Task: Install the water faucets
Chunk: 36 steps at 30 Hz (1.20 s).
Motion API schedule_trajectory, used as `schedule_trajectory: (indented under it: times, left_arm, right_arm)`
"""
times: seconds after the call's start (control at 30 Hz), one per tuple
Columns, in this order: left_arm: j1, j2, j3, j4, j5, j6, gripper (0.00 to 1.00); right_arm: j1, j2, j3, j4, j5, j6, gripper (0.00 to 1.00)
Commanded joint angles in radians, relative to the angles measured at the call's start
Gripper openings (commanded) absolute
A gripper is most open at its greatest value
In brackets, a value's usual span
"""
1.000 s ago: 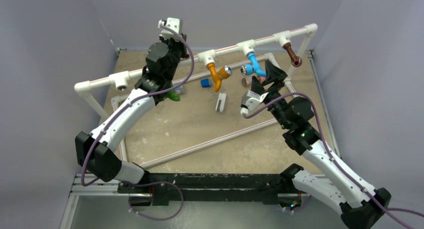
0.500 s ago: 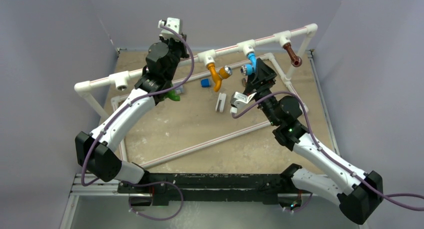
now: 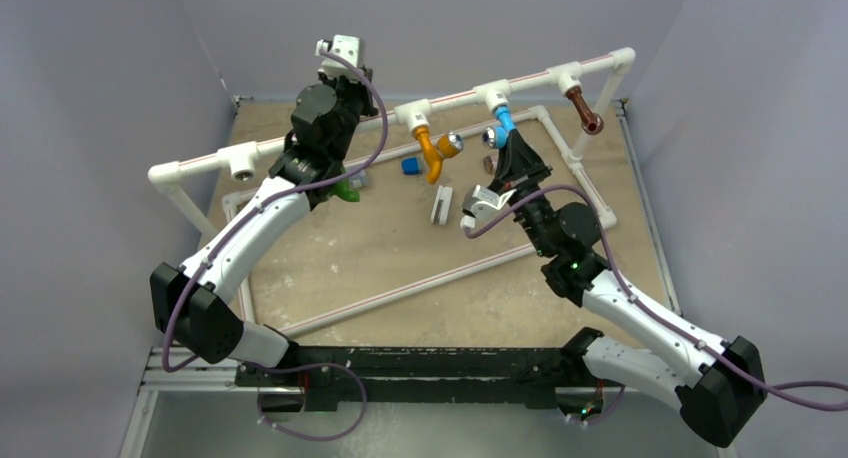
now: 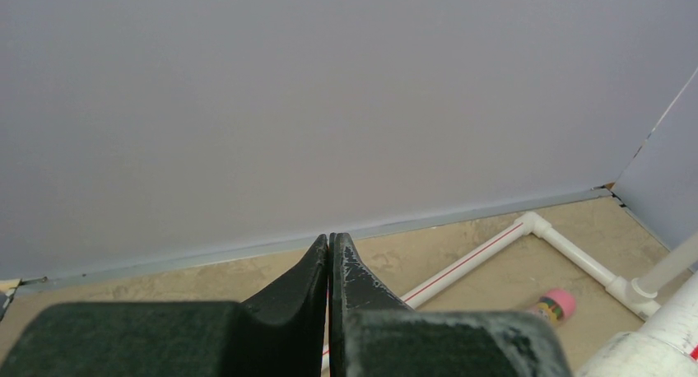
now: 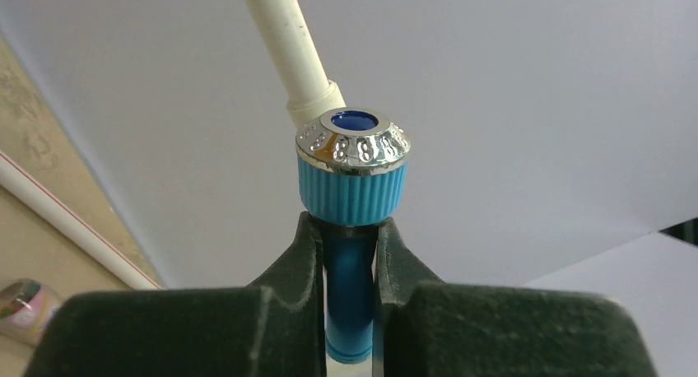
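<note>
White arm links (image 3: 250,236), black joints (image 3: 200,320), purple cables (image 3: 386,128), black jaws.

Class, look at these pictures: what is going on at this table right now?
The right gripper clamps the blue plastic faucet below its silver knob, on the white pipe frame. The orange faucet and brown faucet hang there too. The green faucet lies on the table; the left gripper is shut, empty.
</note>
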Motion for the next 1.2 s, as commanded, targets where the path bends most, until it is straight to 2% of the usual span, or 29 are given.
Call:
schedule_trajectory:
  times: [0.0, 0.23, 0.4, 0.53, 0.63, 0.9, 1.03, 1.17]
  left_arm:
    - [-0.032, 0.107, -0.115, -0.338, 0.076, 0.034, 0.0]
    - [-0.031, 0.111, -0.115, -0.338, 0.074, 0.035, 0.0]
    - [-0.031, 0.113, -0.115, -0.338, 0.074, 0.035, 0.0]
    - [-0.031, 0.112, -0.115, -0.338, 0.074, 0.035, 0.0]
    - [-0.031, 0.112, -0.115, -0.34, 0.074, 0.035, 0.0]
    - [-0.031, 0.109, -0.116, -0.34, 0.074, 0.034, 0.0]
    - [-0.031, 0.108, -0.115, -0.34, 0.075, 0.034, 0.0]
    - [-0.031, 0.107, -0.115, -0.34, 0.077, 0.035, 0.0]
  right_arm:
    - [0.034, -0.016, -0.048, 0.101, -0.004, 0.199, 0.0]
    - [0.052, -0.024, -0.074, 0.231, -0.003, 0.687, 0.0]
    - [0.053, -0.027, -0.049, 0.283, 0.065, 1.066, 0.0]
    - [0.052, -0.011, 0.009, 0.246, 0.135, 1.46, 0.0]
    - [0.052, 0.005, 0.061, 0.149, 0.148, 1.731, 0.0]
    - [0.052, 0.005, 0.119, 0.018, 0.21, 2.209, 0.0]
    - [0.052, -0.025, 0.055, 0.016, 0.222, 2.509, 0.0]
    - [0.051, -0.028, 0.032, -0.013, 0.19, 2.729, 0.0]
